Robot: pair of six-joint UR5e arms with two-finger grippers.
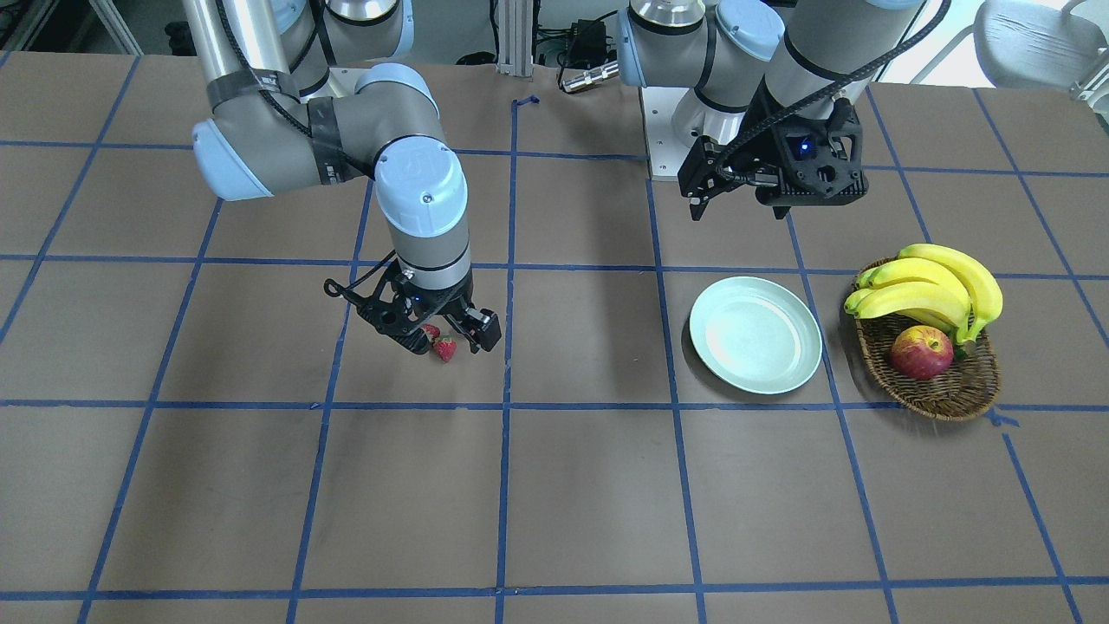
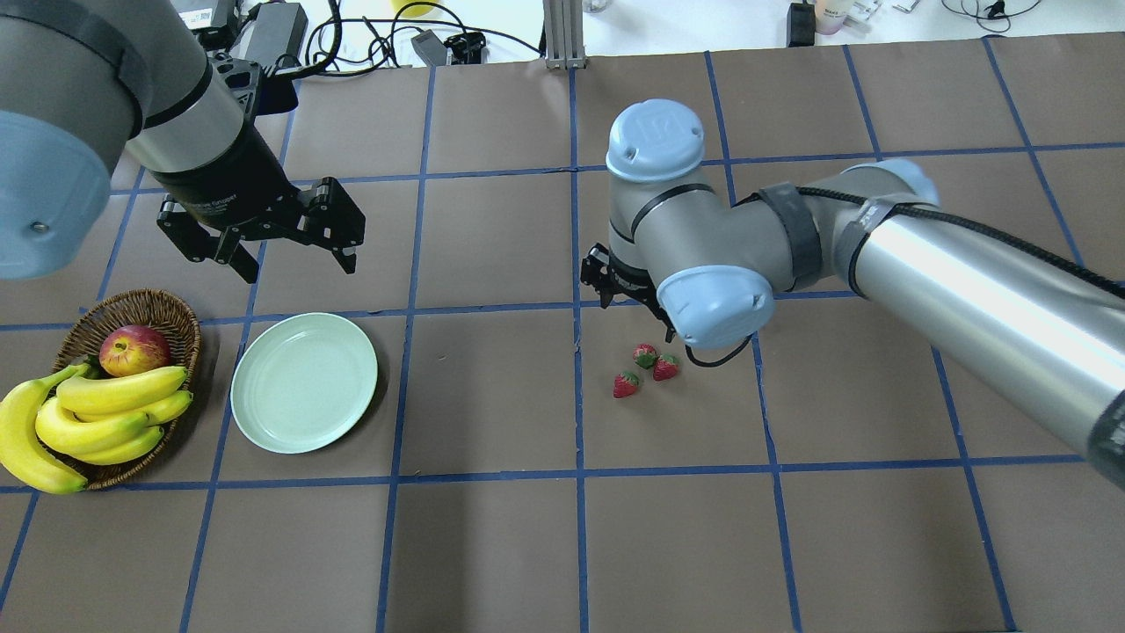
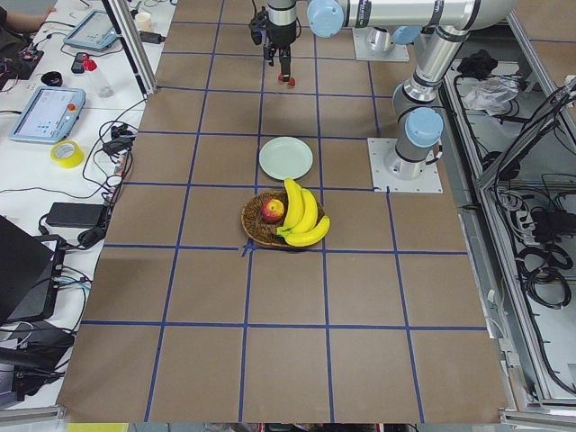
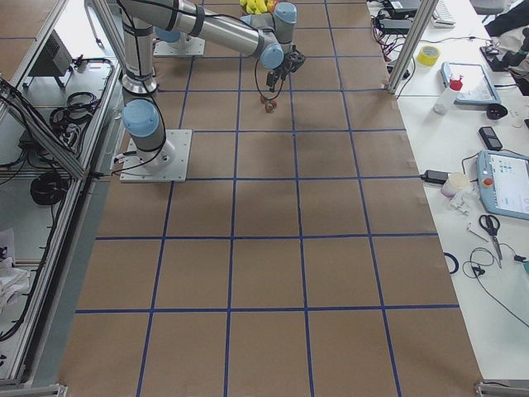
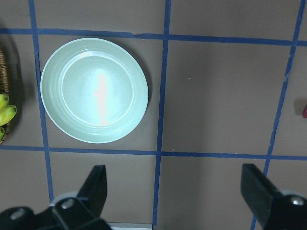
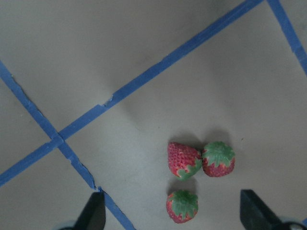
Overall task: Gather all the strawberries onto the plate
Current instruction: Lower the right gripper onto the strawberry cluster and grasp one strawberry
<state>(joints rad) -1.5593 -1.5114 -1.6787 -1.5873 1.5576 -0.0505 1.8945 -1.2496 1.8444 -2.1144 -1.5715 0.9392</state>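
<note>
Red strawberries (image 6: 182, 158) huddle beneath the gaping right pincer (image 6: 175, 213) — left pincer (image 5: 177, 191) gapes near the plate (image 5: 139, 103)

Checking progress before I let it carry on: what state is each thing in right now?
strawberries: all three clustered on the table, none in the plate.
plate: empty.
right gripper: open, above the strawberries, holding nothing.
left gripper: open, empty, raised above the table by the plate.
wicker basket: holds bananas and an apple.
</note>
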